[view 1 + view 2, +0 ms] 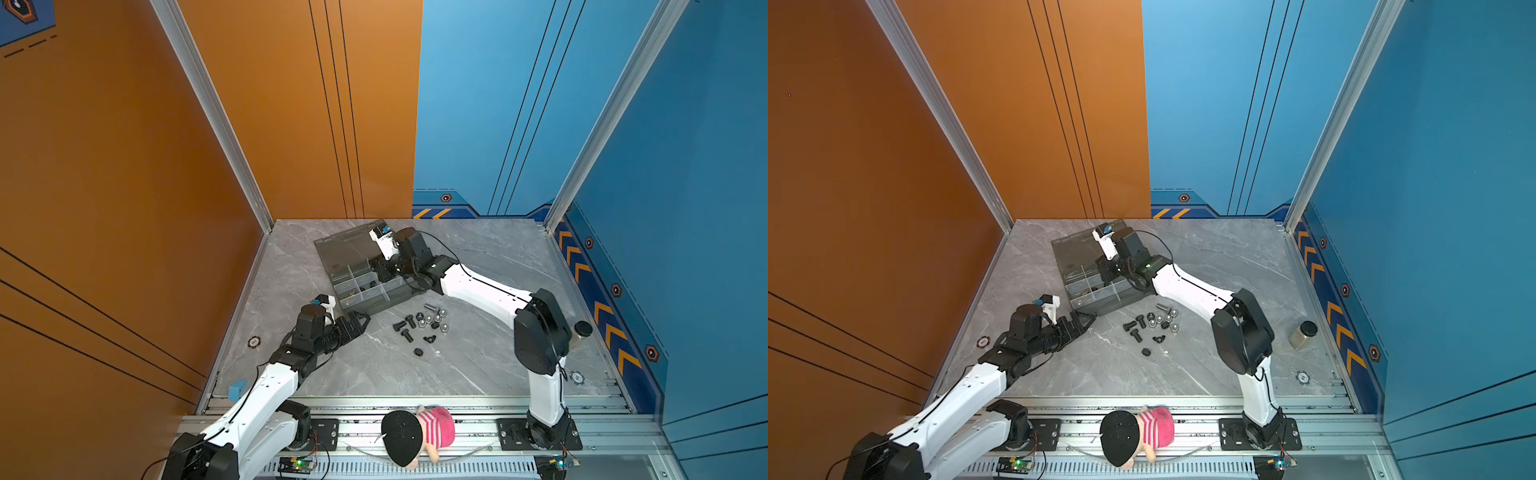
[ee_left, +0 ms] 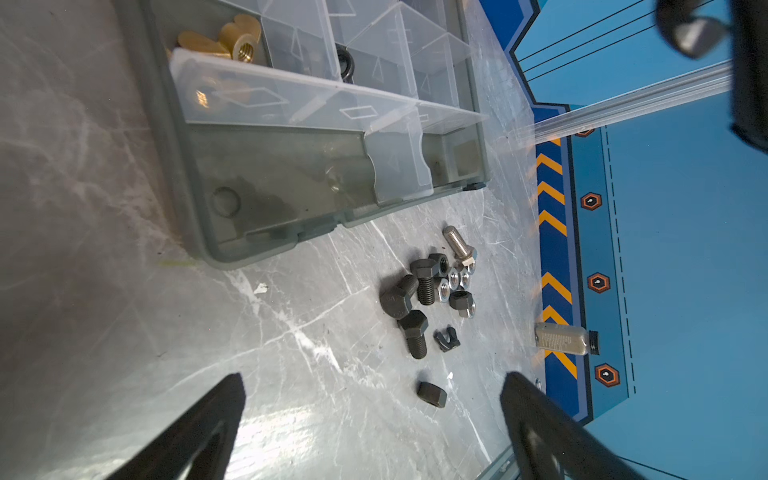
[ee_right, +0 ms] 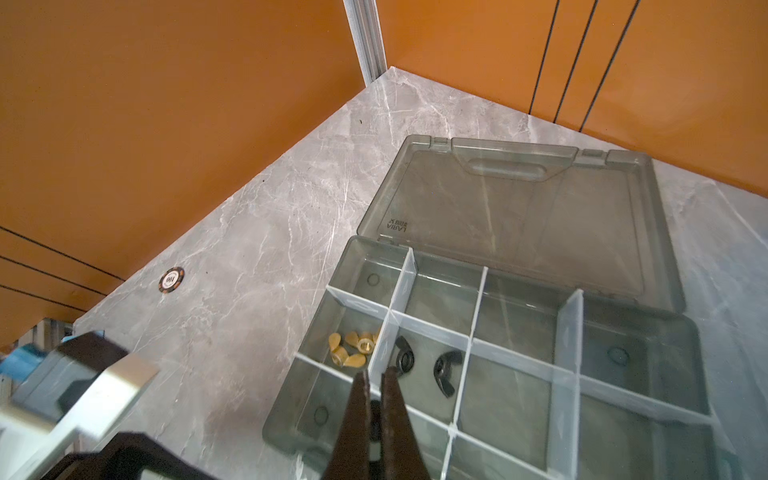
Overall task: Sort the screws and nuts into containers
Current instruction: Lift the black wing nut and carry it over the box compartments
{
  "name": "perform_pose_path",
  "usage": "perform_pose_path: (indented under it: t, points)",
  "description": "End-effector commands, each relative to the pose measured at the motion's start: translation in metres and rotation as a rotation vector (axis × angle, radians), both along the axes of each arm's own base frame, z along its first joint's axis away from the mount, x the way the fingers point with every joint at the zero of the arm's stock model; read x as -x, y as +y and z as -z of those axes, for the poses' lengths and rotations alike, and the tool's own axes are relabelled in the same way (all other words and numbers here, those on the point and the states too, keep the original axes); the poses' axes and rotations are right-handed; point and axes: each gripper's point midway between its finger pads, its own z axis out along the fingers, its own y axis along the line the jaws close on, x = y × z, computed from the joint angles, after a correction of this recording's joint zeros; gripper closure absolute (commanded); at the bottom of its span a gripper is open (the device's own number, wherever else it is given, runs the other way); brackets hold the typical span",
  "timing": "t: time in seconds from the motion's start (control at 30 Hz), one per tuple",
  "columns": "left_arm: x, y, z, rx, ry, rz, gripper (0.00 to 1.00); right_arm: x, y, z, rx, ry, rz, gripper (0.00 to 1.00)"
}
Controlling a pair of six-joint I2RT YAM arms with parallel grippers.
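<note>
While over case (image 1: pixel 347 249), arm (image 1: pixel 478 286); jar (image 1: pixel 1303 334) aside

Robot lab cell: aluminium rail (image 1: pixel 469 432), orange wall (image 1: pixel 270 104), blue wall (image 1: pixel 478 104).

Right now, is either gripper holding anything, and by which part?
Left gripper: open, empty. Right gripper: jaws shut over the organiser; any hold cannot be told.

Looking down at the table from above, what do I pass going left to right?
In a top view: poker chip → open left gripper → loose screws and nuts → glass jar.
</note>
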Motion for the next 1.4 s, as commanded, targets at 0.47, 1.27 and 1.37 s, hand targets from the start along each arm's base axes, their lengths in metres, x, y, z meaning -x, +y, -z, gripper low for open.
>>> perform_pose_path:
  t: [0.47,1.27,1.37]
  points:
    - [0.018,0.016,-0.007,-0.019,-0.004,-0.037,0.02,-0.047,0.035,0.064,-0.031,0.068,0.072,1.0]
    - [0.016,0.021,-0.01,-0.007,-0.006,-0.045,0.02,-0.056,0.018,0.104,0.025,0.147,0.11,0.81]
    - [0.016,0.021,-0.009,-0.006,-0.006,-0.044,0.02,-0.054,0.018,0.102,0.026,0.149,0.104,0.79]
